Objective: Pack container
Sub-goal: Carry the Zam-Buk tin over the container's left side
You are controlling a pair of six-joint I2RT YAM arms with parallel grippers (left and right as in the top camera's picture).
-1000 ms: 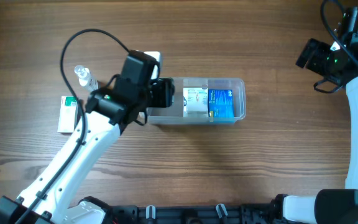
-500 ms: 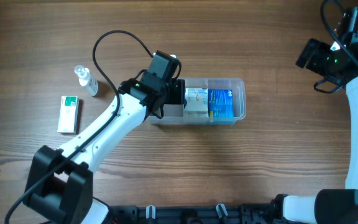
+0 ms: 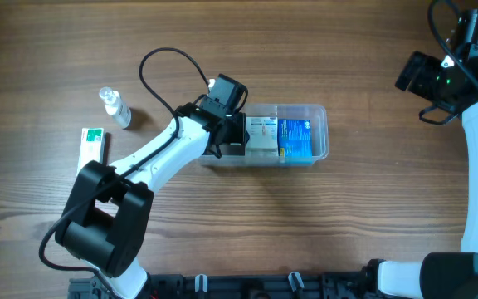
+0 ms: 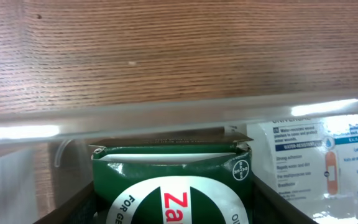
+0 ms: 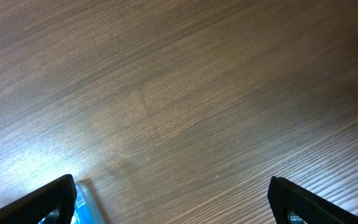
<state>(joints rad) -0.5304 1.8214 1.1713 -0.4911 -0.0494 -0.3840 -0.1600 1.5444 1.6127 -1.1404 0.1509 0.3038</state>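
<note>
The clear plastic container point(image 3: 320, 133) lies mid-table, holding a white box point(image 3: 261, 134) and a blue box point(image 3: 295, 138). My left gripper point(image 3: 234, 133) is over its left end. In the left wrist view my left gripper point(image 4: 173, 214) is shut on a green box point(image 4: 173, 174) with a white circle and red letters. The box is inside the container's far wall point(image 4: 166, 121), beside the white box point(image 4: 297, 149). My right gripper point(image 3: 415, 75) is far to the right, above bare wood. In the right wrist view it point(image 5: 179, 205) is open and empty.
A small clear bottle point(image 3: 116, 106) stands at the left, with a green and white box point(image 3: 92, 152) lying in front of it. A black cable point(image 3: 168, 62) loops over the left arm. A bluish clear edge point(image 5: 82, 202) shows beside my right gripper's left finger.
My left arm has moved down, lowering the green box into the container's left end. The right arm has not moved.
</note>
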